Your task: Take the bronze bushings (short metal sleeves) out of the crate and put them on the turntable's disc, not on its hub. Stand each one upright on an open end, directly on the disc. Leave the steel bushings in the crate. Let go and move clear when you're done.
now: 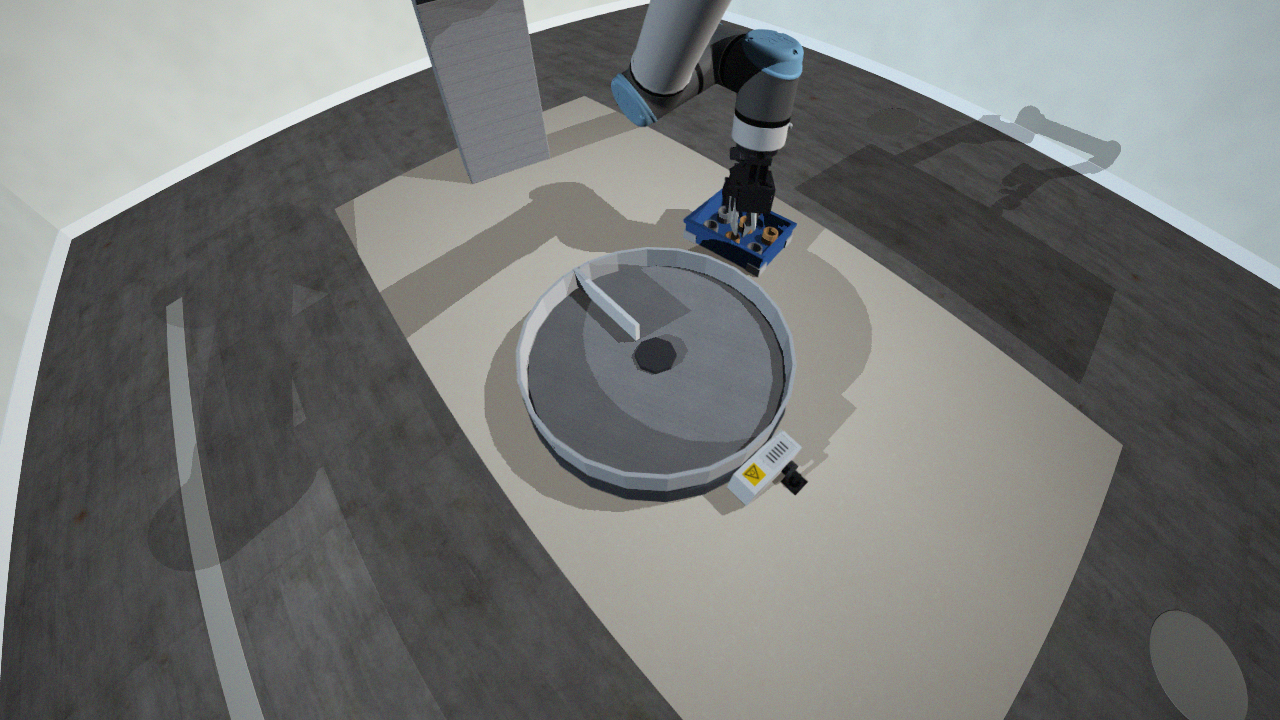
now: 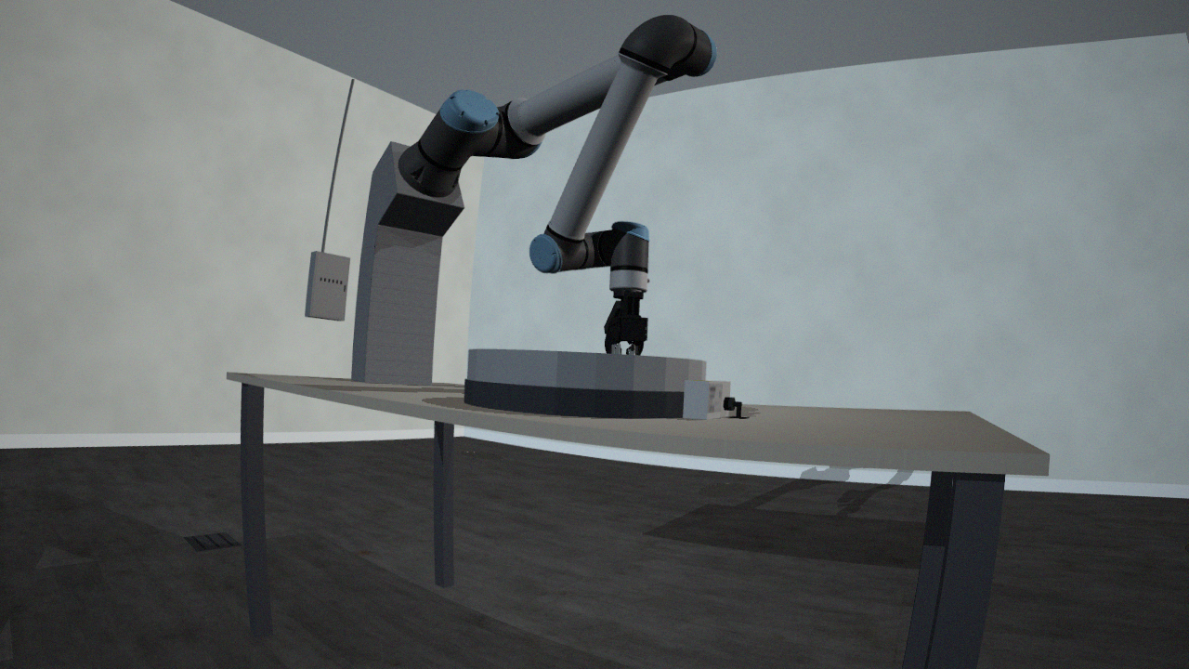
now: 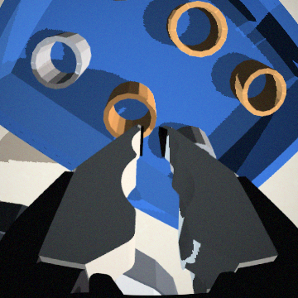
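My gripper [image 1: 742, 229] [image 2: 624, 350] [image 3: 151, 128] is shut with a narrow gap and nothing between its fingertips, above the blue crate [image 1: 776, 248] [image 3: 41, 120]. In the wrist view, one bronze bushing [image 3: 142, 91] stands just beyond the left fingertip. A second bronze bushing [image 3: 222, 31] is at the upper right, and a third bronze bushing [image 3: 262, 112] further right. A steel bushing [image 3: 84, 50] is at the left; another steel bushing [image 3: 201, 136] is partly hidden behind the right finger. The turntable's grey disc [image 1: 698, 402] bears no bushings around its dark hub [image 1: 655, 355].
A raised light wall [image 1: 657, 481] [image 2: 581, 370] rings the disc, between the crate and the disc too. A pale bar [image 1: 608, 304] reaches inward from it towards the hub. A white box [image 1: 768, 465] [image 2: 702, 399] with a warning label adjoins the turntable. The grey column [image 1: 496, 98] [image 2: 398, 308] stands behind.
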Tool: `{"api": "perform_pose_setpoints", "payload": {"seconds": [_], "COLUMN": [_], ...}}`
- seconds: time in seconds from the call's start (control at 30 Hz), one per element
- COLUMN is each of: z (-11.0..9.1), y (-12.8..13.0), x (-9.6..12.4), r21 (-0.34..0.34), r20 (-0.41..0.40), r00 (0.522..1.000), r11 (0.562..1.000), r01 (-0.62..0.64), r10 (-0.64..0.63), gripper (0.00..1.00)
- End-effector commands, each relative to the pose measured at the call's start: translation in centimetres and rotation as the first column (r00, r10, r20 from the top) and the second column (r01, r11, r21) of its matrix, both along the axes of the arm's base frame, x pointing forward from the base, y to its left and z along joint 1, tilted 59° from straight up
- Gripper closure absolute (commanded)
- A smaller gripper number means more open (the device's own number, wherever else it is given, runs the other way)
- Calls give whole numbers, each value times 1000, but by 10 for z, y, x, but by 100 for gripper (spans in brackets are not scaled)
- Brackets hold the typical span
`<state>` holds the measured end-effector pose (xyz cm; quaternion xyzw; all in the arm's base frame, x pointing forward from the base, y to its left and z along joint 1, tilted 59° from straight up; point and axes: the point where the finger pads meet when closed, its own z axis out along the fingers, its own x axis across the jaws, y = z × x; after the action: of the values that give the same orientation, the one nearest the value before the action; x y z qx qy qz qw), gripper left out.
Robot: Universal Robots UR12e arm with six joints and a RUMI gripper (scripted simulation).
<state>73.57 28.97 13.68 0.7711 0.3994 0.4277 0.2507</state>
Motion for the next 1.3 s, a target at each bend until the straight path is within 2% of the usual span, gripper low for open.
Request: {"api": "perform_pose_setpoints", "payload": {"seconds": [0.0,0.87,1.27], "z": [0,0,-7], "y": [0,0,0], "x": [0,0,12], "r21": [0,0,0], "r20": [0,0,0], "r00": [1000,1000,1000], "r11": [1000,1000,1000], "r01": [0,0,0], "r10": [0,0,0], "gripper": [94,94,94]}}
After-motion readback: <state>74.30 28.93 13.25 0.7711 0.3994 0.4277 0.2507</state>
